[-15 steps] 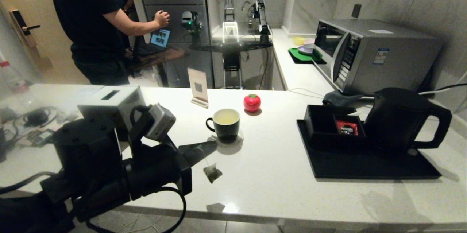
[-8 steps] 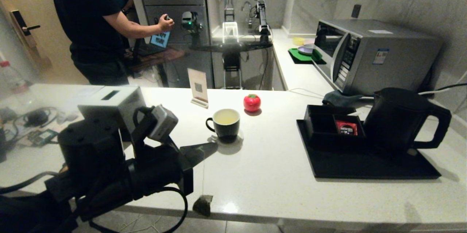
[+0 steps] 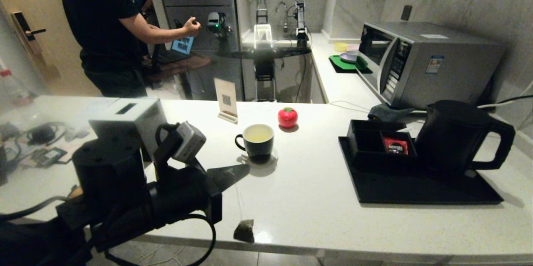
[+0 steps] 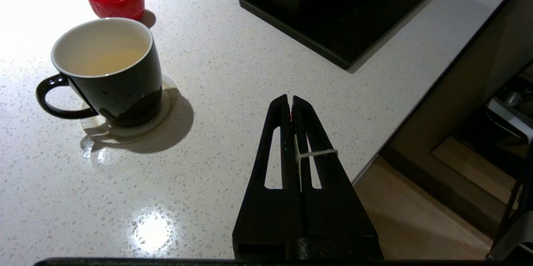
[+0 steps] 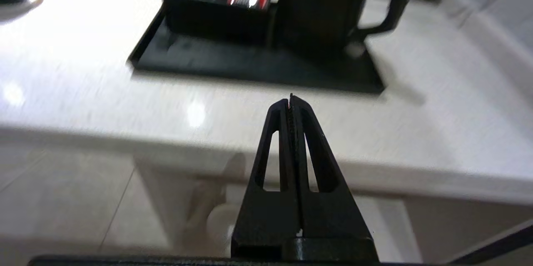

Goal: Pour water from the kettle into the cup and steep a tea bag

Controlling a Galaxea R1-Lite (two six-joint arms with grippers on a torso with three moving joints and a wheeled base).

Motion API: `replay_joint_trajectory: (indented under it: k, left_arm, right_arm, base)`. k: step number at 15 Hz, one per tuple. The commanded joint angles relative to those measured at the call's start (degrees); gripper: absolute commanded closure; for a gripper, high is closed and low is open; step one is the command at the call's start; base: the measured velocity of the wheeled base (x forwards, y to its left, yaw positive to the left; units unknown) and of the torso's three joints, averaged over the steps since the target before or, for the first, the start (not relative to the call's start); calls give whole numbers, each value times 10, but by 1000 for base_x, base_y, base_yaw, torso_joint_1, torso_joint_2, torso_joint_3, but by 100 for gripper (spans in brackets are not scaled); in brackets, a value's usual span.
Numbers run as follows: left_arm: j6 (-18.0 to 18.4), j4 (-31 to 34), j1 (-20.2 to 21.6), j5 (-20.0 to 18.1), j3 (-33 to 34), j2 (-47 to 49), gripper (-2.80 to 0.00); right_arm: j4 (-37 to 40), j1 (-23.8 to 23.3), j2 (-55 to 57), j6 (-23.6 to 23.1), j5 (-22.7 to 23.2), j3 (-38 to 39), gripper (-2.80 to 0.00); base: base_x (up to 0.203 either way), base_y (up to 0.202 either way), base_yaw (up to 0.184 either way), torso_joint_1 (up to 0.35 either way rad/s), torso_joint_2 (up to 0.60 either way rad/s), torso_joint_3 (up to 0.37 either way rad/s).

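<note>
left hand (image 3: pixel 243 167) is pinched on the string, bag (image 3: pixel 244 231) dangling low at the near surface (image 3: pixel 300 182) edge; cup (image 3: pixel 258 140) (with water (image 3: pixel 258 133)) sits just beyond, up-left of its tips. right hand (image 5: pixel 290 98) is closed, off the surface edge.

Kitchen-style space, prob. a hotel suite or staged test kitchen. Pale speckled stone counter (image 3: pixel 316 199) runs along marble-look walls, w/ a steel microwave (image 3: pixel 420 64) at the back, a tap and sink area (image 3: pixel 287 12) further in, coloured plates (image 3: pixel 347 55) on a green mat. Black hospitality tray (image 3: pixel 416 187) carries the kettle (image 3: pixel 454 135) and a sachet box (image 3: pixel 377 143) (typical guest-room tea setup). Door w/ electronic lock (image 3: pixel 25 33) at far left; a person (image 3: pixel 108 28) works at a laptop (image 3: pixel 179 47) beyond.
</note>
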Motion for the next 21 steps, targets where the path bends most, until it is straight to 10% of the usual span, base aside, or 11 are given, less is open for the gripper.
replay_joint_trajectory:
  k: [1,21]
  left_arm:
    - [0,-4,-1,-1,0,0,0]
    - [-8,-4,17,7,43,-41,0]
  right_arm:
    - [46,9,-59,2,3,-1,0]
    - [102,17,-123,34,16,-3,0]
  base:
    - [0,0,0,0,0,0]
    - [0,0,0,0,0,0]
